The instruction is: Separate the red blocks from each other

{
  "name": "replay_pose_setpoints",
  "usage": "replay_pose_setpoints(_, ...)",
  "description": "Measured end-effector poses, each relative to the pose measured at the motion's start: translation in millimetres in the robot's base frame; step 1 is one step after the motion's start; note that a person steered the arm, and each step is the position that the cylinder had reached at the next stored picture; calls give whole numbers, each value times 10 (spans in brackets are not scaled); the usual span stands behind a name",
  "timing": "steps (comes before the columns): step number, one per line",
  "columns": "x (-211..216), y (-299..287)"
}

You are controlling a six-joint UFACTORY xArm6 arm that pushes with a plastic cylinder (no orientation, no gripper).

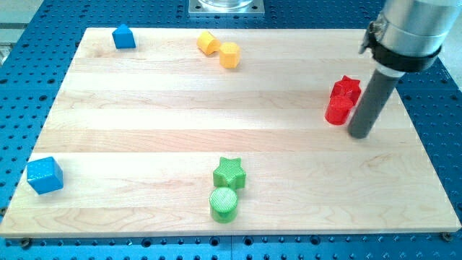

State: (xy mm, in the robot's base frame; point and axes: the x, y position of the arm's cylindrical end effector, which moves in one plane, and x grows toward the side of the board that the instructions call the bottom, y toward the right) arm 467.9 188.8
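Observation:
Two red blocks touch each other at the view's right: a red star-like block (348,88) and a red cylinder-like block (337,110) just below and left of it. My tip (359,134) rests on the board just right of and slightly below the lower red block, very close to it. The dark rod rises up and right from the tip, passing right of the red star.
Two yellow blocks (208,42) (229,55) touch at the top centre. A blue block (123,37) sits top left, a blue cube (45,175) bottom left. A green star (229,173) and green cylinder (224,204) touch at bottom centre. The wooden board (144,130) lies on blue perforated table.

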Motion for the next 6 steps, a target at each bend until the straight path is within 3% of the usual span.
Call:
replay_pose_setpoints(2, -1137, -677)
replay_pose_setpoints(3, -948, -550)
replay_pose_setpoints(4, -291, -601)
replay_pose_setpoints(5, -485, -174)
replay_pose_setpoints(6, -1395, 227)
